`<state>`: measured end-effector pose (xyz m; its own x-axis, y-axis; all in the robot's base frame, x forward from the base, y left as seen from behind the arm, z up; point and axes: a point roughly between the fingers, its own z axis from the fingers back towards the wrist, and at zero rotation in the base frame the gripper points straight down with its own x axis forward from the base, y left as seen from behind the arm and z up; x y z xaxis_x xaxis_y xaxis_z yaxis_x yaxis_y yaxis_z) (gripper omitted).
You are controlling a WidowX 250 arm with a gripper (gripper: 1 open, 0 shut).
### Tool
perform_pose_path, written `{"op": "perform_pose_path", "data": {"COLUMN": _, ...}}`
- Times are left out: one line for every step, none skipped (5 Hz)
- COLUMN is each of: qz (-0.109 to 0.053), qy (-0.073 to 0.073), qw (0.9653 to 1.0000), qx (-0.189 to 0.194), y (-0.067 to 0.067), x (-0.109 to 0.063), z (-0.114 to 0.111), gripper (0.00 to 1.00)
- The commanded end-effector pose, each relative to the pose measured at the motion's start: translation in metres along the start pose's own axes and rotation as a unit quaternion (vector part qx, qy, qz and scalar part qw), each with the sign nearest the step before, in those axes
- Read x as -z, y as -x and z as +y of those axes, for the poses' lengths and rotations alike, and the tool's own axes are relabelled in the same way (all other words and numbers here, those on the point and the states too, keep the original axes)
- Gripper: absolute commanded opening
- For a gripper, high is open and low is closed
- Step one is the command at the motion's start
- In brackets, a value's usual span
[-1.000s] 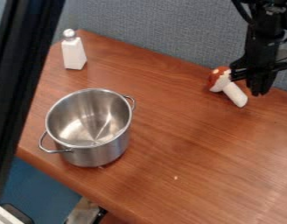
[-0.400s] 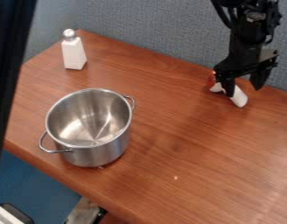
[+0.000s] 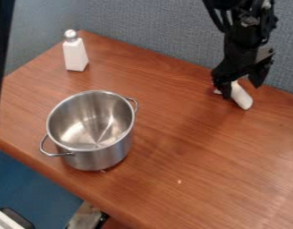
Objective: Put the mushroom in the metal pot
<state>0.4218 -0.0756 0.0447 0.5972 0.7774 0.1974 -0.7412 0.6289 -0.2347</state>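
Although only one view is given, it shows much of the worktop [image 3: 196,125] from above and to one side, so the metal pot [image 3: 92,130] serves as the landmark. That pot stands upright and empty near the front left edge, its two loop handles at the rim and its inside bare. Behind the pot and to its left, near the back corner, stands a white bottle [image 3: 74,51] with a cap, well apart from everything else.

Far to the right of the pot and further back lies the mushroom [image 3: 238,92], on its side on the wood, its cream stem pointing toward the front right; the red-brown cap is mostly hidden behind the gripper. The gripper [image 3: 236,81] is down over the mushroom with its dark fingers spread wide, one on either side of it, nothing clamped between them. Whether a finger touches the toy cannot be told.

By its look the mushroom is a light, stiff toy, smooth and rounded, so it could roll or squirt out of a pinch on the cap. The thick stem seems the better place to close on, across its width, near the cap where it is broadest.
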Motion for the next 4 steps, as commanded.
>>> {"op": "perform_pose_path", "data": {"qz": -0.027, "qy": 0.038, "qw": 0.9984, "qx": -0.032, "y": -0.003, "x": -0.031, "z": -0.014, "gripper": 0.0}}
{"op": "perform_pose_path", "data": {"qz": -0.053, "qy": 0.05, "qw": 0.997, "qx": -0.026, "y": 0.005, "x": -0.032, "z": -0.011, "gripper": 0.0}}
{"op": "perform_pose_path", "data": {"qz": -0.076, "qy": 0.062, "qw": 0.9946, "qx": -0.034, "y": 0.009, "x": -0.034, "z": -0.009, "gripper": 1.0}}
{"op": "perform_pose_path", "data": {"qz": -0.041, "qy": 0.086, "qw": 0.9954, "qx": 0.013, "y": -0.003, "x": -0.023, "z": -0.011, "gripper": 0.0}}
